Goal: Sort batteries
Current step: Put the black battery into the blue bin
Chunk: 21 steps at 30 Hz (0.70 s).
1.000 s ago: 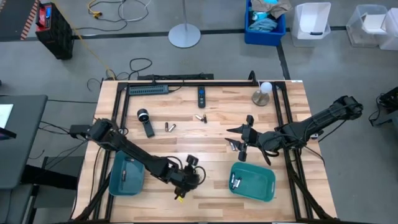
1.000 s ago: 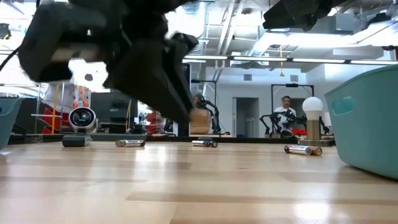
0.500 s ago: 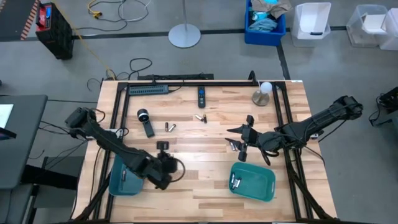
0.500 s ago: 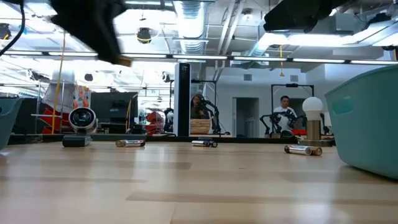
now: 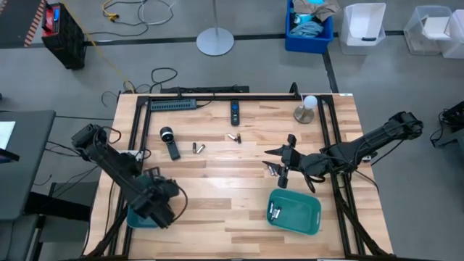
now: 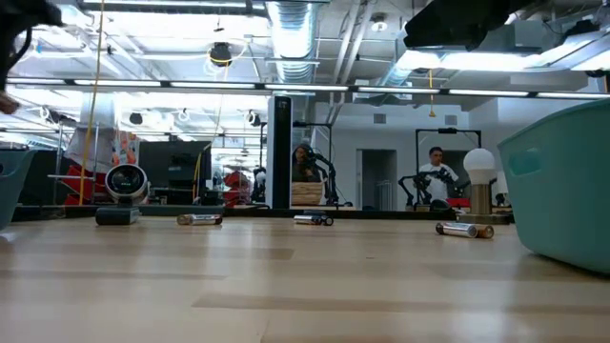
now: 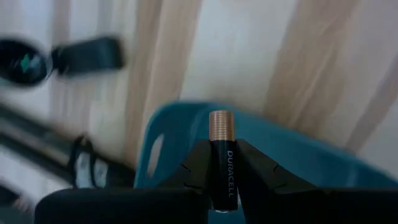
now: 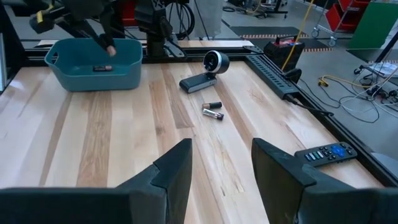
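My left gripper [image 5: 162,209] hangs over the left teal tray [image 5: 135,216], shut on a black battery with a copper end [image 7: 222,127]. The tray's rim [image 7: 186,112] shows just beyond that battery. My right gripper [image 5: 283,176] is open above the table, beside a small cluster of batteries [image 5: 272,169], and touches nothing. Other batteries lie on their sides on the wood in pairs [image 5: 198,148] [image 5: 234,137]. More batteries lie in the right teal tray [image 5: 275,212], and one lies in the left tray [image 8: 99,68]. My left gripper pinches the battery's black body [image 7: 222,171] between its two fingers [image 7: 198,163], coming from above. The battery lies along the fingers, and its copper end sticks out past their tips. It is lifted clear, over the left tray.
A black stick with a round silver-topped knob [image 5: 168,138], a remote [image 5: 235,110], a power strip [image 5: 172,104] and a lamp with a white bulb [image 5: 305,109] sit toward the far edge. Black frame rails [image 5: 330,138] border the table. Bare wood lies between the trays.
My left gripper has carried the battery up from the near middle of the table and toward the left edge, ending above the left tray. It stayed shut on the battery throughout.
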Each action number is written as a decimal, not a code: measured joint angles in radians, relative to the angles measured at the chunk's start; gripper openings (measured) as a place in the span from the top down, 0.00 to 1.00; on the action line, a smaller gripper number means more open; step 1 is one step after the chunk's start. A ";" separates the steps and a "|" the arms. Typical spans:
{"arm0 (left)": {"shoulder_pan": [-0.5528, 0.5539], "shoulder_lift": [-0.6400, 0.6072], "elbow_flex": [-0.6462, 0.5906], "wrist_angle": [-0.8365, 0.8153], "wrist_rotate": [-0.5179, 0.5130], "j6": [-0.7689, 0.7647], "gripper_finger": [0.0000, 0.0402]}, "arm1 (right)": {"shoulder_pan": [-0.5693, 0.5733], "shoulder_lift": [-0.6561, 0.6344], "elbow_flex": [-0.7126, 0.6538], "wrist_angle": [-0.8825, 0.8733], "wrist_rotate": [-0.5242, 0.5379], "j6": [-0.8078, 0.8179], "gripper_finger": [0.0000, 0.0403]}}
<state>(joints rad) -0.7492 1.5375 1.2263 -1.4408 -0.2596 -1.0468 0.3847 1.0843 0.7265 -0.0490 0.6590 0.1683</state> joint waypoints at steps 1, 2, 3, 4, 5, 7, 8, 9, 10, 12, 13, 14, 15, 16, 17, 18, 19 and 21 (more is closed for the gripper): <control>-0.007 0.000 0.000 -0.023 0.008 -0.026 0.89 | 0.000 0.000 0.000 0.000 0.000 0.002 0.55; -0.011 0.000 -0.003 -0.038 0.023 -0.049 0.89 | 0.000 0.000 0.000 0.000 0.000 0.008 0.55; -0.013 0.000 -0.011 -0.048 0.035 -0.065 0.89 | 0.000 0.000 0.000 0.000 0.000 0.009 0.55; -0.014 0.000 -0.022 -0.057 0.052 -0.075 0.89 | 0.000 0.000 0.000 0.000 0.000 0.010 0.55; -0.014 0.000 -0.034 -0.062 0.073 -0.083 0.89 | 0.000 0.000 0.000 0.001 0.000 0.010 0.55; -0.014 0.000 -0.057 -0.062 0.104 -0.091 0.89 | 0.000 0.000 0.000 0.001 0.000 0.016 0.55; -0.014 0.000 -0.069 -0.061 0.112 -0.092 0.89 | 0.000 0.000 0.000 0.001 0.000 0.018 0.55; -0.014 0.000 -0.081 -0.061 0.118 -0.092 0.89 | 0.000 0.000 0.000 0.001 0.000 0.018 0.55; -0.014 0.000 -0.093 -0.060 0.122 -0.092 0.89 | 0.000 0.000 0.000 0.001 0.000 0.018 0.55; -0.014 0.000 -0.116 -0.060 0.117 -0.091 0.89 | 0.000 0.000 0.000 0.001 0.000 0.018 0.55; -0.014 0.000 -0.125 -0.060 0.117 -0.087 0.88 | 0.000 0.000 0.000 0.001 0.000 0.018 0.55; -0.014 0.000 -0.132 -0.058 0.116 -0.082 0.86 | 0.000 0.000 0.000 0.001 0.000 0.018 0.55; -0.014 0.000 -0.140 -0.054 0.114 -0.077 0.83 | 0.000 0.000 0.000 0.001 0.000 0.018 0.55; -0.014 0.000 -0.148 -0.046 0.107 -0.074 0.79 | 0.000 0.000 0.000 0.001 0.000 0.018 0.55; -0.014 0.000 -0.154 -0.035 0.097 -0.067 0.76 | 0.000 0.000 0.000 0.001 0.000 0.018 0.55; -0.014 0.000 -0.158 -0.024 0.082 -0.063 0.73 | 0.000 0.000 0.000 0.001 0.000 0.018 0.55; -0.014 0.000 -0.163 -0.011 0.066 -0.061 0.70 | 0.000 0.000 0.000 0.001 0.000 0.018 0.55; -0.014 0.000 -0.165 0.014 0.034 -0.052 0.65 | 0.000 0.000 0.000 0.001 0.000 0.018 0.55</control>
<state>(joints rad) -0.7628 1.5375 1.0611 -1.4272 -0.2254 -1.0990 0.3847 1.0843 0.7265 -0.0479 0.6586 0.1860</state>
